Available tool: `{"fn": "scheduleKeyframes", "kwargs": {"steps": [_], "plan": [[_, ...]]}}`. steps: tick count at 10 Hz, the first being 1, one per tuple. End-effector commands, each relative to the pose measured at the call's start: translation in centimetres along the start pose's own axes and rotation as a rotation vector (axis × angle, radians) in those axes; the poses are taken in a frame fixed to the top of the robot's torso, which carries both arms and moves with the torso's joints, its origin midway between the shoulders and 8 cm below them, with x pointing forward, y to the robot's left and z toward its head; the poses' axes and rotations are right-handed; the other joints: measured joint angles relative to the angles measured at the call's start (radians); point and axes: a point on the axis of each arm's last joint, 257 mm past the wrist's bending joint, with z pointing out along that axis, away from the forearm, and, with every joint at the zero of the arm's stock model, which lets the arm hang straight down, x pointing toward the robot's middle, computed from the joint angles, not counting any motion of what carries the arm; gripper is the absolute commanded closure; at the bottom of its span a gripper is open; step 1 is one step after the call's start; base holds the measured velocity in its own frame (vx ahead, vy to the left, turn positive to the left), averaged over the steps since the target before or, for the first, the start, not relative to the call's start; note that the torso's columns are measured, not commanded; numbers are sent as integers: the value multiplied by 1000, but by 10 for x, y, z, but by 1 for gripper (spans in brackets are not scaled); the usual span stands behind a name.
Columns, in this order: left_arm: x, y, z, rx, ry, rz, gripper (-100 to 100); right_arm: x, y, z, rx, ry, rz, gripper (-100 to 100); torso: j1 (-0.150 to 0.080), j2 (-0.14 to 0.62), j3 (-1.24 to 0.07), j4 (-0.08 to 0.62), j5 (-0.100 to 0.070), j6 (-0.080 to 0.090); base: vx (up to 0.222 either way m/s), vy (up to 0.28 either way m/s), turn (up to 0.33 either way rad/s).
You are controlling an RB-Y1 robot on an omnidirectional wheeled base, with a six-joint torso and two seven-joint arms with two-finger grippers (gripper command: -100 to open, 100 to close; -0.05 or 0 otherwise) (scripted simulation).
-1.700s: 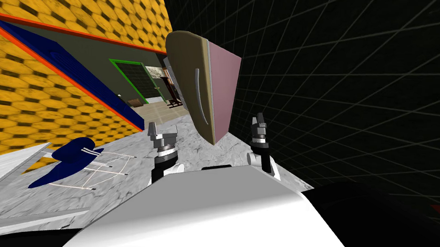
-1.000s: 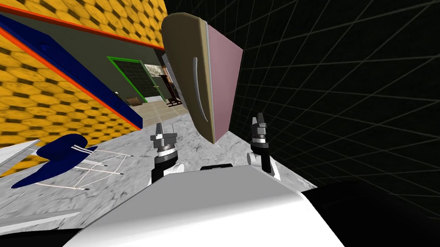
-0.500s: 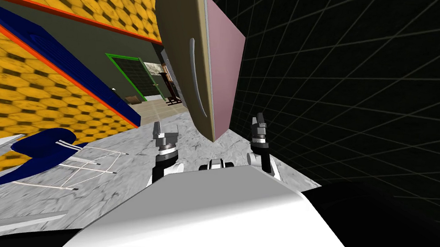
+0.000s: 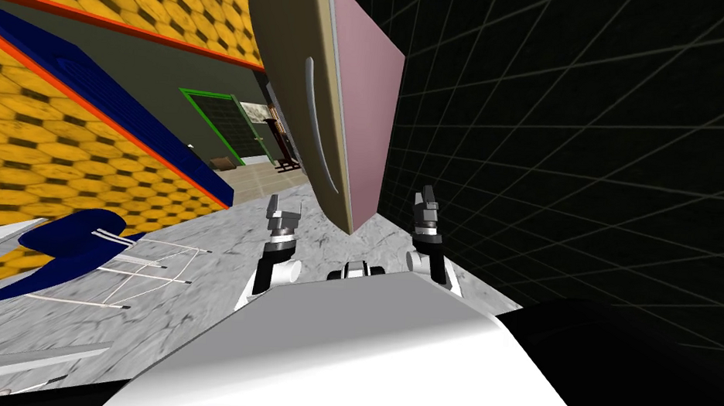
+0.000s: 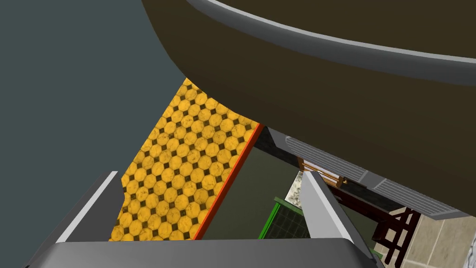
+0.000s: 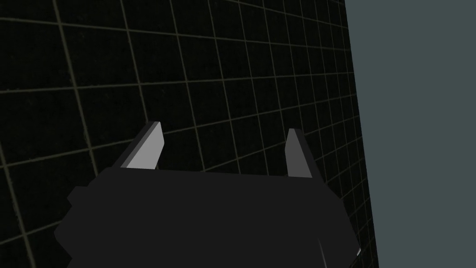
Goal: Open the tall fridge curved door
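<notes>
Compared with the earlier frames, the left gripper (image 4: 282, 208) has shifted toward the fridge and turned. The robot has also closed in, so the fridge door (image 4: 293, 77) now looms larger ahead.

Fridge position: upright on the marbled grey floor (image 4: 193, 296), directly ahead of the robot, beyond and between the two grippers.

Door: curved, olive-brown, with a long grey handle (image 4: 316, 132) running along its length. The cabinet side (image 4: 365, 112) is pink.

Left gripper: fingers (image 5: 320, 200) spread wide with nothing between them, near the door's lower end but clear of it. Its wrist view shows door and handle beyond the fingertips.

Right gripper (image 4: 427, 200): fingers apart and empty, on the pink side, facing a black gridded area (image 4: 588, 147).

A dark blue chair (image 4: 64, 247) sits well off to the robot's left.
</notes>
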Motion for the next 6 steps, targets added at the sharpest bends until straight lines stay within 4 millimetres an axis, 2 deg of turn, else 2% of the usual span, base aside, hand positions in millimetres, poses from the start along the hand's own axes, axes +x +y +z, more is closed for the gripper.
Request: {"fn": "scheduleKeyframes", "kwargs": {"steps": [1, 2, 3, 4, 5, 6], "plan": [[-1, 30, 16, -77, 33, -44, -100, 0, 0, 0, 0, 0, 0, 0, 0, 1, 0, 0, 0, 0, 67, -87, 72], [4, 25, 25, -59, 44, -48, -100, 0, 0, 0, 0, 0, 0, 0, -1, 0, 0, 0, 0, 0, 48, -74, 28], [0, 42, 30, -106, 50, -68, -100, 0, 0, 0, 0, 0, 0, 0, -1, 1, 0, 0, 0, 0, 47, -85, 49], [4, 37, 37, -88, 60, -71, -100, 0, 0, 0, 0, 0, 0, 0, -2, 0, 0, 0, 0, 0, 41, -79, 27], [-1, 54, 43, -138, 62, -90, -100, 0, 0, 0, 0, 0, 0, 0, -1, 1, 0, 0, 0, 0, 44, -85, 56], [3, 48, 51, -118, 73, -93, -100, 0, 0, 0, 0, 0, 0, 0, -1, 0, 0, 0, 0, 0, 34, -72, 33]]}}
